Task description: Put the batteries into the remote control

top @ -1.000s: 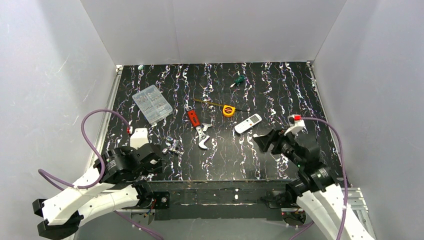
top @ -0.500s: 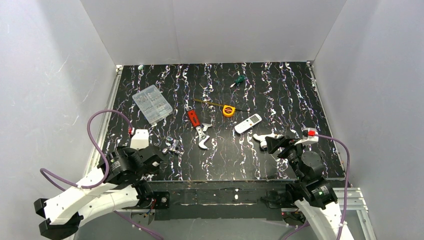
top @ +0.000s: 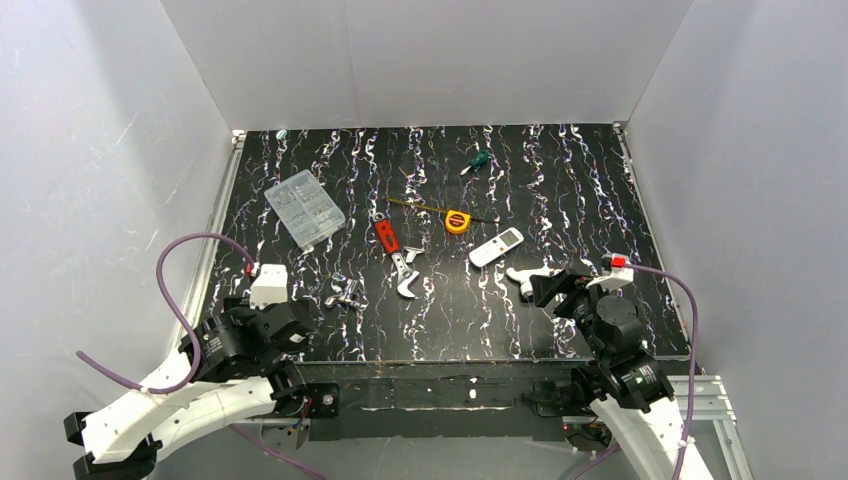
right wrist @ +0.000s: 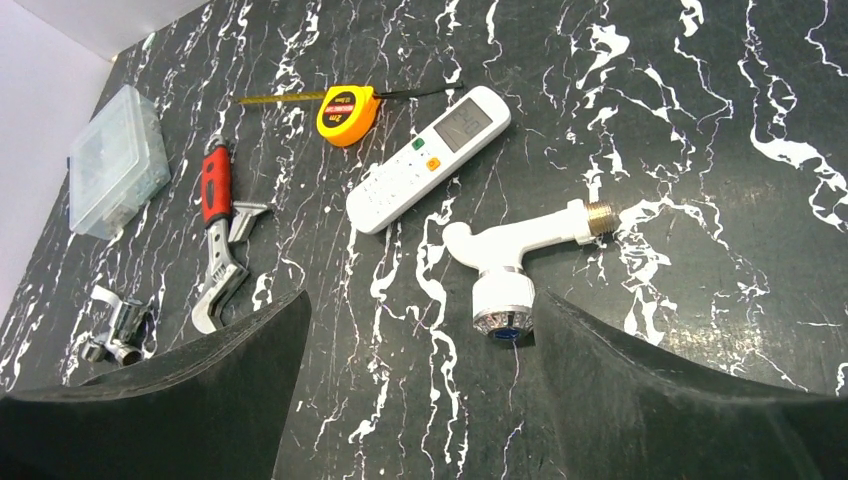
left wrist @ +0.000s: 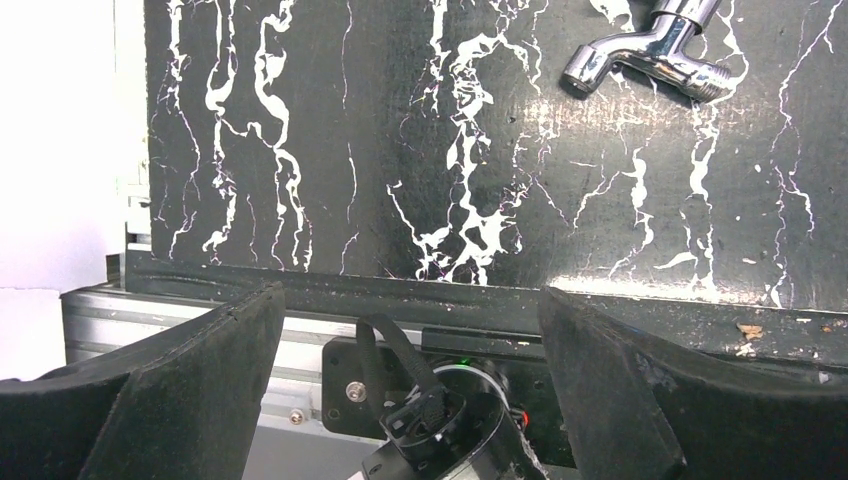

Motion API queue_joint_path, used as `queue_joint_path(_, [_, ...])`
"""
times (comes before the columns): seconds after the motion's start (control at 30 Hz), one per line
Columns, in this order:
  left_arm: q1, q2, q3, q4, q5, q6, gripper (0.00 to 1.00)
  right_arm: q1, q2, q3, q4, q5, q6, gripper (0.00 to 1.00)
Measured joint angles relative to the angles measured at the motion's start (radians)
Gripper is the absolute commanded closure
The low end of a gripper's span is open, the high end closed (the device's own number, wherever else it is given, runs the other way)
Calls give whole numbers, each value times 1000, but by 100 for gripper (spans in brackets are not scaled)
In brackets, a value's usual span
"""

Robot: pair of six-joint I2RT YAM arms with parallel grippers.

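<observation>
Left gripper (left wrist: 410, 295): jaws wide apart, nothing between them, over the near edge of the tabletop (left wrist: 480, 150).
Remote control (right wrist: 428, 158): lies face up, between yellow tape measure (right wrist: 345, 112) and white tap (right wrist: 510, 262).
Right gripper (right wrist: 422, 300): jaws wide apart, empty, near the white tap.

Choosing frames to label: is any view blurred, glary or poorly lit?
Top external: even light, sharp, but the remote control is tiny. Right wrist: crisp on it, near fingers dark. Left wrist: glare on the chrome tap, left edge washed out.
</observation>
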Motion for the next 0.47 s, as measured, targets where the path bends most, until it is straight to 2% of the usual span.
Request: queue_joint_path(0.47, [0, -1, -4, -2, -20, 3, 2, 0, 3, 1, -14, 14, 41, 9])
